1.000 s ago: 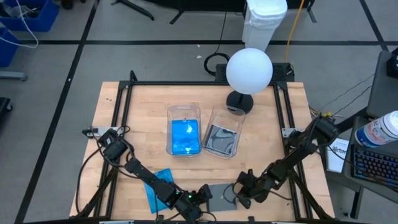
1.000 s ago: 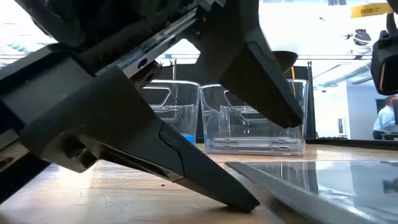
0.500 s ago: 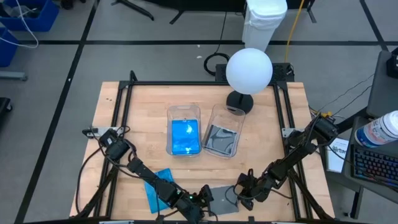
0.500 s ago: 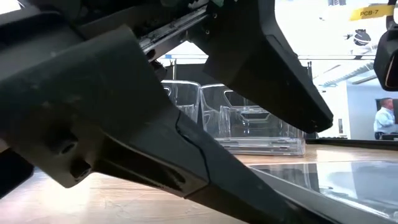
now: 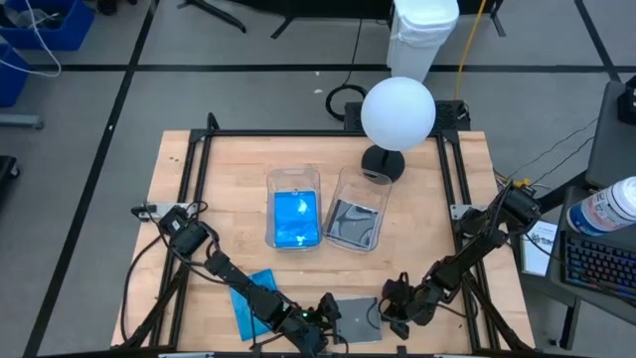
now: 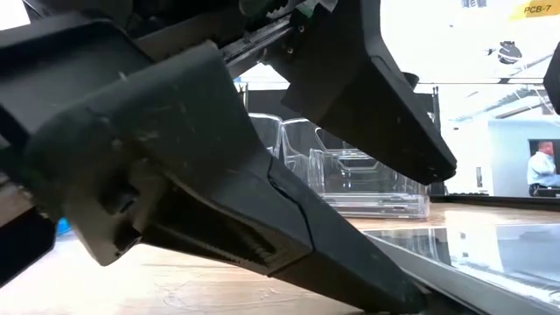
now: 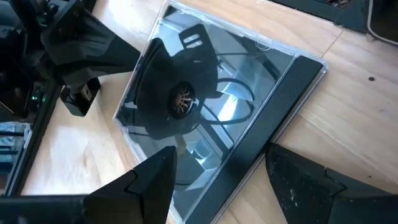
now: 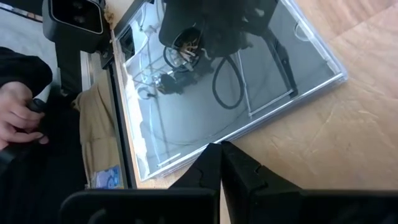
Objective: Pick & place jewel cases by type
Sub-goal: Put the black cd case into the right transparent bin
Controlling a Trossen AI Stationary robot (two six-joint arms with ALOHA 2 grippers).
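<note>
A clear, dark grey jewel case [image 5: 358, 320] lies flat near the table's near edge, between my two grippers. My left gripper [image 5: 326, 320] stands open at the case's left side. In its wrist view a corner of the case [image 7: 211, 99] reaches in between the two fingers. One finger is low by the wood, the other above. My right gripper [image 5: 391, 306] is shut at the case's right side. A blue jewel case [image 5: 248, 288] lies flat on the wood beneath the left arm. My left gripper has its fingers [image 7: 155, 180] on either side of the grey case's corner; I cannot tell whether they touch it. My right gripper sets its shut fingertips [image 8: 219, 155] against the case's right edge [image 8: 200, 149]. It slants down from the table's right. The case lies flat on the wood.
Two clear tubs stand mid-table, one [image 5: 295, 184] holding blue cases, the other [image 5: 360, 189] grey ones. A white ball lamp [image 5: 397, 112] stands behind them. A black frame rail [image 8: 118, 93] runs along the near edge, where a person's hand [image 8: 18, 118] shows.
My left gripper has gone toward the table's right edge, closing in on the grey case, and has rolled somewhat; it stays open. My right gripper has rolled a little in place and stays shut.
</note>
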